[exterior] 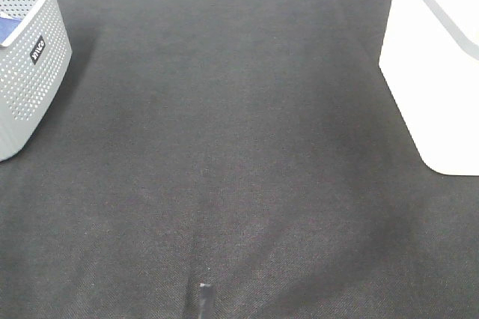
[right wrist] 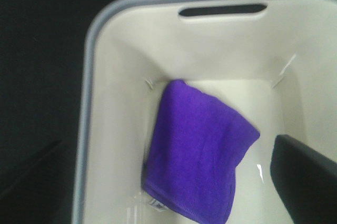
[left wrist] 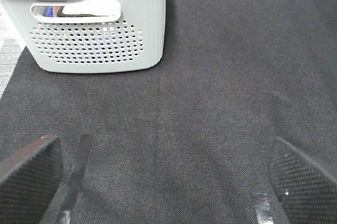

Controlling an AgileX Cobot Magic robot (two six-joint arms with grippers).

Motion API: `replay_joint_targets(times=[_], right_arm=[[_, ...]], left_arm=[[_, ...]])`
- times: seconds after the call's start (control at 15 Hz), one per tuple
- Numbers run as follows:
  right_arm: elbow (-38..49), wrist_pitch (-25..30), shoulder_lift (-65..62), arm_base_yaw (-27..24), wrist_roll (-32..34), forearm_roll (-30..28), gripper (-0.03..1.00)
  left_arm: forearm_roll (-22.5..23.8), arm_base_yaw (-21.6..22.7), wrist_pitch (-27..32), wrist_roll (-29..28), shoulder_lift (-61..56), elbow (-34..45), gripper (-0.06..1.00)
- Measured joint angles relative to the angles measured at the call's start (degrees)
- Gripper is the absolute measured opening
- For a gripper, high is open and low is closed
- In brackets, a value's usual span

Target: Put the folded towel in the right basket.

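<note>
The folded purple towel (right wrist: 197, 155) lies on the floor of the white right basket (right wrist: 87, 129), seen from above in the right wrist view. My right gripper (right wrist: 163, 176) hovers over the basket, open and empty; one dark finger (right wrist: 303, 176) shows at the edge, apart from the towel. In the exterior high view the right basket (exterior: 441, 72) stands at the right edge; its inside and the towel are hidden there, and neither gripper shows. My left gripper (left wrist: 166, 182) is open and empty above the black cloth.
A grey perforated basket (exterior: 26, 64) stands at the far left and also shows in the left wrist view (left wrist: 100, 29), with something blue and yellow inside. Black cloth (exterior: 239, 147) covers the table between the baskets. Short tape strips (left wrist: 76, 174) lie on it.
</note>
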Motion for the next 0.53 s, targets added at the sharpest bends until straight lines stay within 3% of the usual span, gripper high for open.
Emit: replay_joint_targets(times=[0.2,0.53], right_arm=[[13.2,-0.1,-11.6,0.1,-0.6,-0.1,0.98],[49.6,-0.1,-40.6,0.1,-3.3,0.6,0.98]], left_arm=[[0.0,0.0,0.0,0.0,0.0,0.0,0.99],[0.0,0.0,0.0,0.0,0.0,0.0,0.99]])
